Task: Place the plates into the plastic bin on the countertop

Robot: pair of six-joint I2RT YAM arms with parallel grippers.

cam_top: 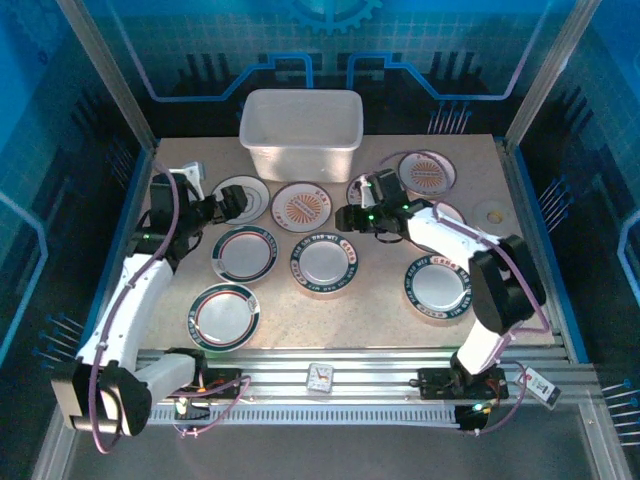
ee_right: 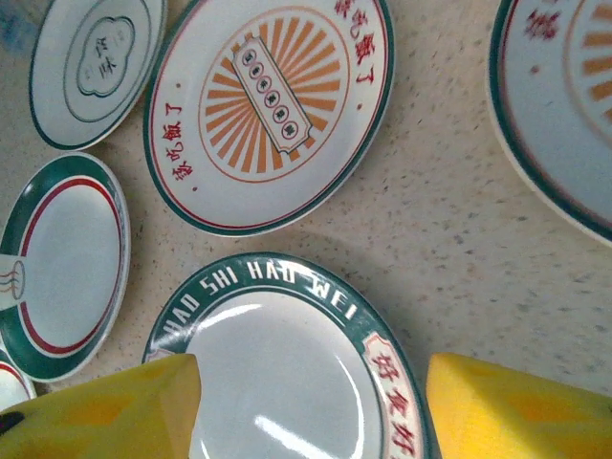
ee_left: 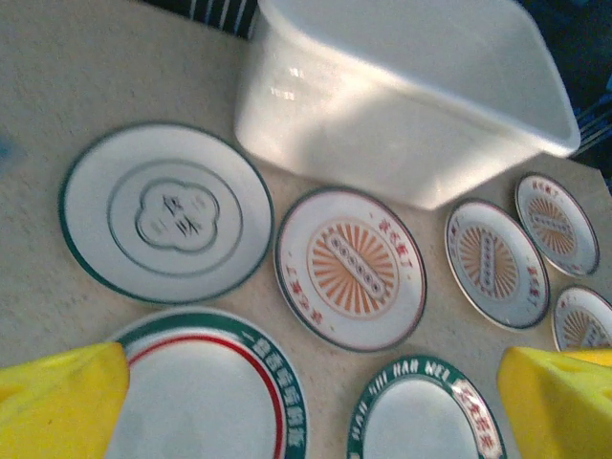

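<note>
The plastic bin (cam_top: 300,130) (ee_left: 411,96) stands at the back middle of the countertop (cam_top: 380,320). Several plates lie flat in front of it. My left gripper (cam_top: 232,203) (ee_left: 311,411) is open, hanging over the grey-motif plate, behind a green-and-red-rimmed plate (ee_left: 206,392) and a lettered plate (ee_left: 426,416). A sunburst plate lies beside the grey-motif plate (ee_left: 167,212). My right gripper (cam_top: 345,218) (ee_right: 311,411) is open low over the counter just behind the lettered green-rimmed plate (ee_right: 287,373) (cam_top: 325,262). Both its fingers are (ee_right: 516,411) just outside the rim.
More plates lie at front left (cam_top: 225,316), front right (cam_top: 437,287) and back right (cam_top: 427,172). A pale round disc (cam_top: 492,212) sits near the right edge. A small white object (cam_top: 320,377) rests on the front rail. Frame posts stand at the back corners.
</note>
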